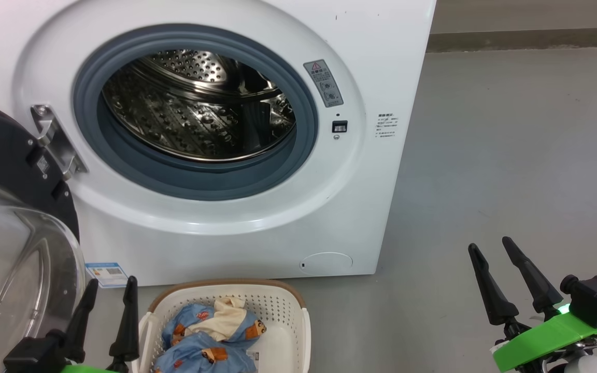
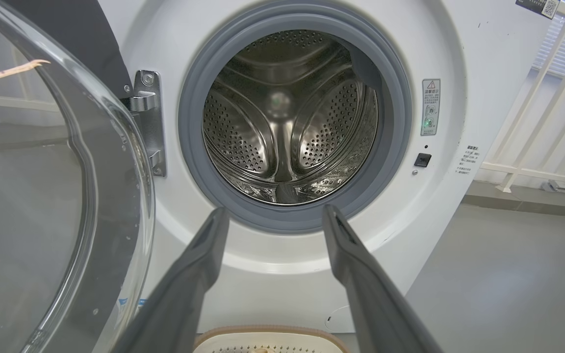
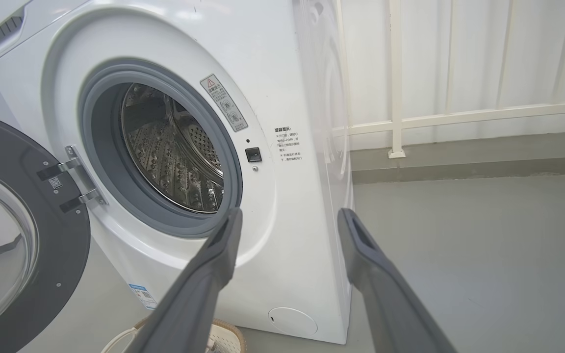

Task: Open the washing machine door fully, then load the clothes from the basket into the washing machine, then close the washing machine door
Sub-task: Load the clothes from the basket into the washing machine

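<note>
The white washing machine (image 1: 257, 223) stands with its steel drum (image 1: 195, 103) bare inside the grey gasket. Its washing machine door (image 1: 3, 155) hangs swung out to the left, black rim and clear glass bowl (image 1: 13, 280) facing me. On the floor in front sits the cream basket (image 1: 288, 305) holding the clothes (image 1: 210, 336), light blue with bears and a cream part. My left gripper (image 1: 111, 290) is open just left of the basket, beside the door glass. My right gripper (image 1: 490, 244) is open over bare floor at the right. The door (image 2: 42, 196) (image 3: 12, 235) and drum (image 2: 287, 117) (image 3: 174, 152) appear in both wrist views.
Grey floor (image 1: 511, 155) stretches to the right of the machine. A white railing (image 3: 459, 117) and wall stand behind it. A round flap (image 1: 326, 263) and a blue label sticker (image 1: 105, 273) sit low on the machine front.
</note>
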